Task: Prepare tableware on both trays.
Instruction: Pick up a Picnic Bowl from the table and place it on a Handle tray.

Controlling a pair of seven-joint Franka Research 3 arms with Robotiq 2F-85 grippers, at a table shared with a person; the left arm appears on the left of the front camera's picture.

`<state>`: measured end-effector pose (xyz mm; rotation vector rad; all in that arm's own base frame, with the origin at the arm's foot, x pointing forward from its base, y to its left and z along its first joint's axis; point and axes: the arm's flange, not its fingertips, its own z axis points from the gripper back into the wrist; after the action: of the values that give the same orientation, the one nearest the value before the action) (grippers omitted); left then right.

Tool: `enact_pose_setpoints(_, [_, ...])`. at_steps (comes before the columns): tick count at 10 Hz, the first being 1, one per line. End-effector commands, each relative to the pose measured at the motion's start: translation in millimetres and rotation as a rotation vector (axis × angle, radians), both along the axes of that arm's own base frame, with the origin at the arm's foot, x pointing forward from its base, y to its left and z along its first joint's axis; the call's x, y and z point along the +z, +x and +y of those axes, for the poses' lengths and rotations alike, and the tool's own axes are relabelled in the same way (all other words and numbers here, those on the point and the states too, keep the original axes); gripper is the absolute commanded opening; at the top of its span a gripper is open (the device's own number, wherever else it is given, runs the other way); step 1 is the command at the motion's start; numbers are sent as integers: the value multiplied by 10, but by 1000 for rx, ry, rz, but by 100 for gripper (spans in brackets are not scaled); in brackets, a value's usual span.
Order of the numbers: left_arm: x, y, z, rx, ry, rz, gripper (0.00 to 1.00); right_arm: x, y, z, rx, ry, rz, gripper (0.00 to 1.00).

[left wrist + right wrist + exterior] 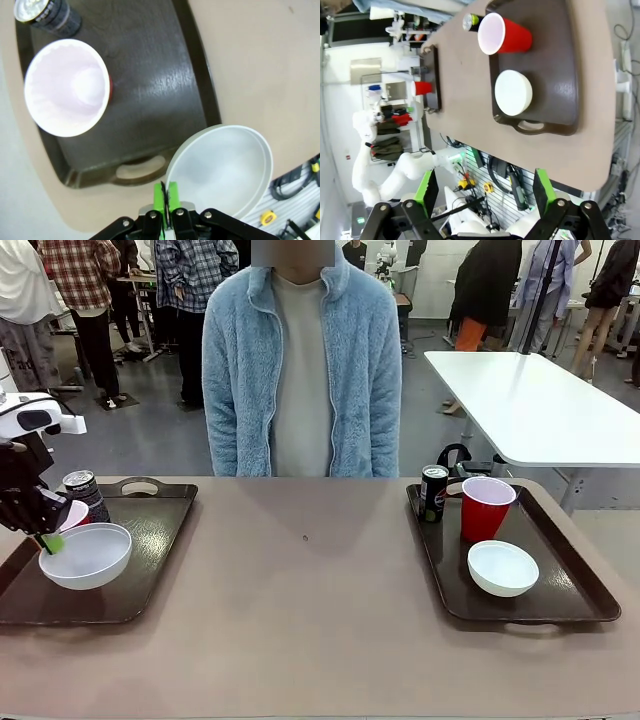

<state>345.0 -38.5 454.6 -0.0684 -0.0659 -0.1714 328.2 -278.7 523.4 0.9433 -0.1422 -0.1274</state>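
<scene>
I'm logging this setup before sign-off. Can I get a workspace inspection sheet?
Surface: tan table, a small dark speck mid-table.
Job's things: left tray holds can and cup; right tray holds can, cup, bowl.
Clutter: nothing seen.
Grippers: left gripper shut on left bowl rim; right gripper open, raised off the table.
Cables: under the table edge.
Surroundings: person opposite, white table behind.

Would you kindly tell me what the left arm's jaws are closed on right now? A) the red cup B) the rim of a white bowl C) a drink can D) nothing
B: the left gripper pinches the white bowl's rim, green pads together.
</scene>
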Motion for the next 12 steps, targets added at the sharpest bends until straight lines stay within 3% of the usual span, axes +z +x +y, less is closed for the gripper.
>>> enact_pose_setpoints(1, [-204, -53, 78, 2, 36, -34, 4, -48, -28, -41, -1, 61, -62, 99])
enact_pose_setpoints(2, [-248, -25, 112, 10, 51, -76, 4, -57, -30, -44, -6, 72, -76, 99])
enact_pose_setpoints(12, [-807, 206, 288, 81, 85, -78, 4, -39, -14, -39, -17, 56, -46, 99])
